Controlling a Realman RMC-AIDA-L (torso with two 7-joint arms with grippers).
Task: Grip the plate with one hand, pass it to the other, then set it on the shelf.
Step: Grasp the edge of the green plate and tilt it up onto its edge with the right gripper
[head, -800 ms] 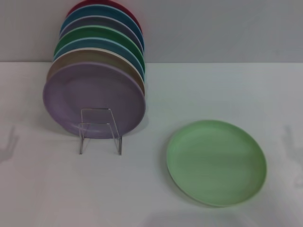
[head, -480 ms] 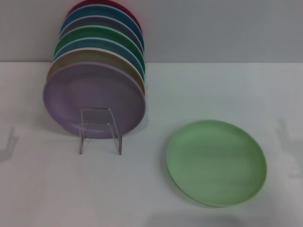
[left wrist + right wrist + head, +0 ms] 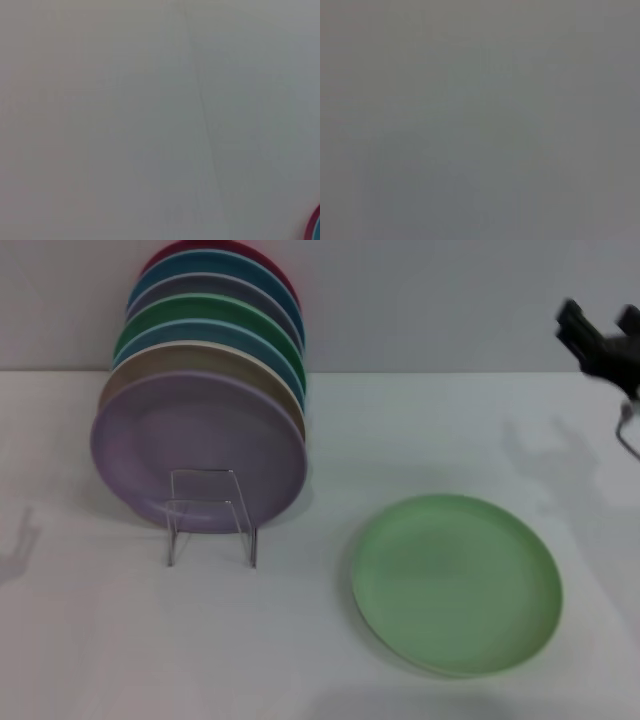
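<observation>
The light mint-green plate (image 3: 456,583) lies flat on the white table (image 3: 330,660), right of centre and near the front. To its left stands the silvery wire shelf (image 3: 211,516), which holds a row of upright plates with a lavender one (image 3: 198,445) at the front. My right gripper (image 3: 603,328) is at the upper right edge of the head view, raised above the table and well behind the plate. Its black fingers (image 3: 573,324) are spread apart and hold nothing. The left gripper is out of view.
Behind the lavender plate stand several more upright plates, among them an emerald-green one (image 3: 215,308) and a red one (image 3: 215,248) at the back. A grey wall (image 3: 450,300) runs behind the table. The left wrist view shows only a red plate edge (image 3: 315,226) at its border.
My right gripper has come into the head view at the upper right, where only its faint shadow lay before. Plate and shelf have not moved.
</observation>
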